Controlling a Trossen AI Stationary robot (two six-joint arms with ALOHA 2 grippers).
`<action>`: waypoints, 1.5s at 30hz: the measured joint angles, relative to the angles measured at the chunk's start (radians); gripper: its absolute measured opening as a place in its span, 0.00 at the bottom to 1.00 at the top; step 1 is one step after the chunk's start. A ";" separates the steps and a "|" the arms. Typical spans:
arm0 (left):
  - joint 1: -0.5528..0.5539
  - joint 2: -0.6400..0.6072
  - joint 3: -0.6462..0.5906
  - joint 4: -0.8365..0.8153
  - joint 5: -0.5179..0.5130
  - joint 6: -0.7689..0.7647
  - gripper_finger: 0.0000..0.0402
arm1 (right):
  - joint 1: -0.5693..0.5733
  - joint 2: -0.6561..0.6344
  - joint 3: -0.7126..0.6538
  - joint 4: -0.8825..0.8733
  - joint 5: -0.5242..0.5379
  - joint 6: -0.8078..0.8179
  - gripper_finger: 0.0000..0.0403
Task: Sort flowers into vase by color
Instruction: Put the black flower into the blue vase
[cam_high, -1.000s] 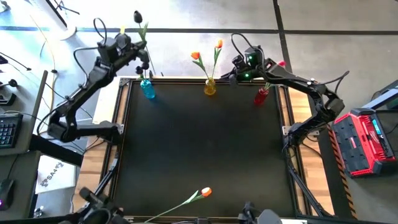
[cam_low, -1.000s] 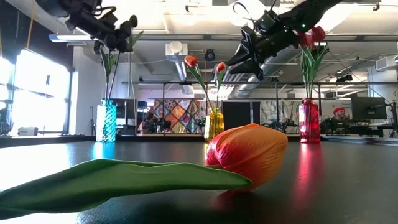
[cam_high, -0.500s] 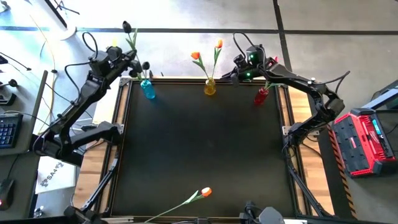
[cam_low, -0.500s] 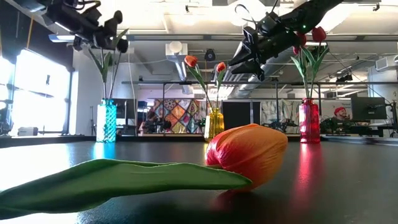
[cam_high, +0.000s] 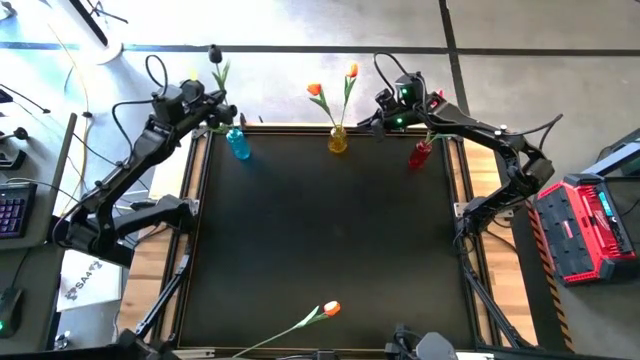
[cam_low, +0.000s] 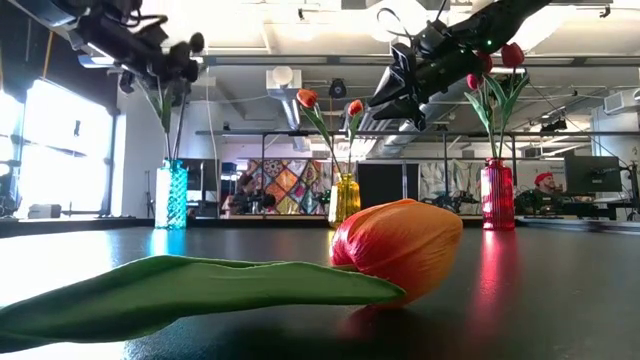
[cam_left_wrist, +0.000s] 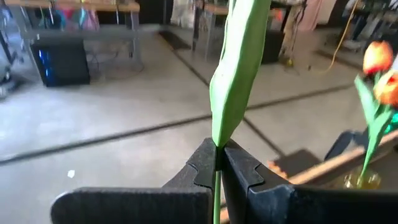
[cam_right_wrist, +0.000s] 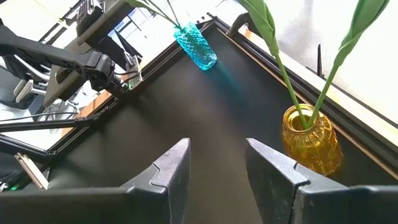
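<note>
My left gripper (cam_high: 220, 107) hovers over the table's far left corner, shut on a black tulip (cam_high: 214, 50). That tulip's stem runs down into the blue vase (cam_high: 238, 143). In the low view its head (cam_low: 197, 42) sits just above the gripper (cam_low: 183, 62). Two orange tulips (cam_high: 315, 89) stand in the yellow vase (cam_high: 338, 140). Red tulips (cam_low: 513, 55) stand in the red vase (cam_high: 421, 152). My right gripper (cam_high: 385, 108) hangs open between the yellow and red vases, holding nothing. One orange tulip (cam_high: 330, 310) lies flat near the front edge. My left gripper pinches the black tulip's thin stem (cam_left_wrist: 217, 167) between its two fingertips, just below the base of a long green leaf (cam_left_wrist: 239, 68). The fingers come nearly level from the table's left side and lie across the stem. The flower stands almost upright with its lower end in the blue vase.
The three vases stand in a row along the table's far edge. The black tabletop (cam_high: 320, 230) between them and the lying orange tulip (cam_low: 398, 245) holds nothing else. A red case (cam_high: 585, 225) sits off the table at the right.
My left gripper has drawn back toward the table's left edge and sunk a little, still shut on the black tulip. The tulip's head has swung left and lower while its stem stays in the blue vase. One red tulip head has tipped toward the yellow vase.
</note>
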 joint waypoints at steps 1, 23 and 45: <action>0.000 0.008 0.000 -0.018 0.000 0.002 0.00 | 0.000 0.000 0.000 -0.001 0.000 -0.003 0.35; -0.013 0.034 0.000 0.028 0.102 -0.017 0.36 | 0.000 0.000 0.000 -0.006 -0.003 -0.024 0.35; -0.011 -0.076 0.001 0.095 0.023 -0.017 0.36 | -0.038 0.000 0.000 -0.009 -0.013 -0.029 0.35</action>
